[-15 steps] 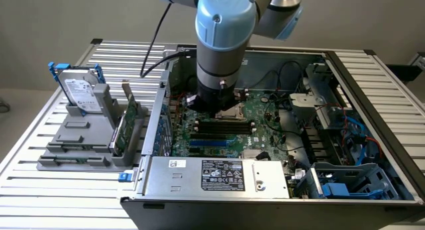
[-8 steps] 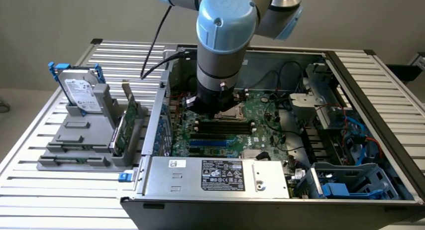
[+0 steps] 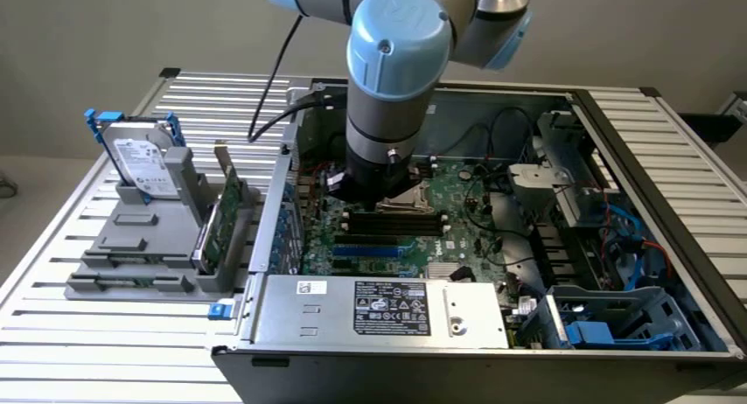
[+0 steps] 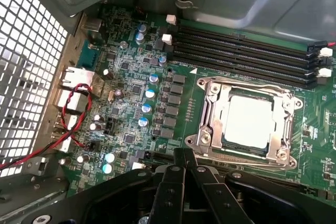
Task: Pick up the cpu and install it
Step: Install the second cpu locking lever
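Note:
The cpu (image 4: 249, 121), a small square chip with a pale silvery top, lies flat inside the metal-framed socket (image 4: 209, 132) on the green motherboard (image 4: 131, 93). My gripper (image 4: 182, 155) hovers just beside the socket's edge, its black fingers pressed together with nothing between them. In the exterior view the arm reaches down into the open computer case, and the gripper (image 3: 371, 187) hangs low over the board next to the socket (image 3: 414, 199), which it partly hides.
Black memory slots (image 4: 247, 51) run beside the socket. A red and black wire (image 4: 73, 109) loops near the mesh case wall (image 4: 26, 77). Outside the case, a grey rack holds a hard drive (image 3: 146, 166) and a card (image 3: 222, 216). The power supply (image 3: 386, 308) fills the left part of the case's front.

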{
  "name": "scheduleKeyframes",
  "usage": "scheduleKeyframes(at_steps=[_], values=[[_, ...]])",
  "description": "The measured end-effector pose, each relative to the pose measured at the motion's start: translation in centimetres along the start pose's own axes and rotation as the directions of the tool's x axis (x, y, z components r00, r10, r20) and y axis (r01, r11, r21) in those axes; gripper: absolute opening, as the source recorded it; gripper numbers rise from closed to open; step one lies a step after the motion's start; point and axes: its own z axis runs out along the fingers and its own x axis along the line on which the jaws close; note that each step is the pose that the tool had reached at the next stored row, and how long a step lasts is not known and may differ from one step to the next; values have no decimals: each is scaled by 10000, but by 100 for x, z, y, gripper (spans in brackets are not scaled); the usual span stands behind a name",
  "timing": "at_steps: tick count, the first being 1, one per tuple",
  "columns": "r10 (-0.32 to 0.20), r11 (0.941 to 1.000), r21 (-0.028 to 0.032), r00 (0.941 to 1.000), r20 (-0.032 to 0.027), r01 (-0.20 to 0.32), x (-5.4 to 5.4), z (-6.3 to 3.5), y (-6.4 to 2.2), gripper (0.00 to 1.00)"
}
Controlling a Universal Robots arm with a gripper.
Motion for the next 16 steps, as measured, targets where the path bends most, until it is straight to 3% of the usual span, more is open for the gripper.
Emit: scheduleKeyframes(at_steps=[16], values=[[-323, 9995, -13, 9994, -124, 322, -9, 122, 25, 11]])
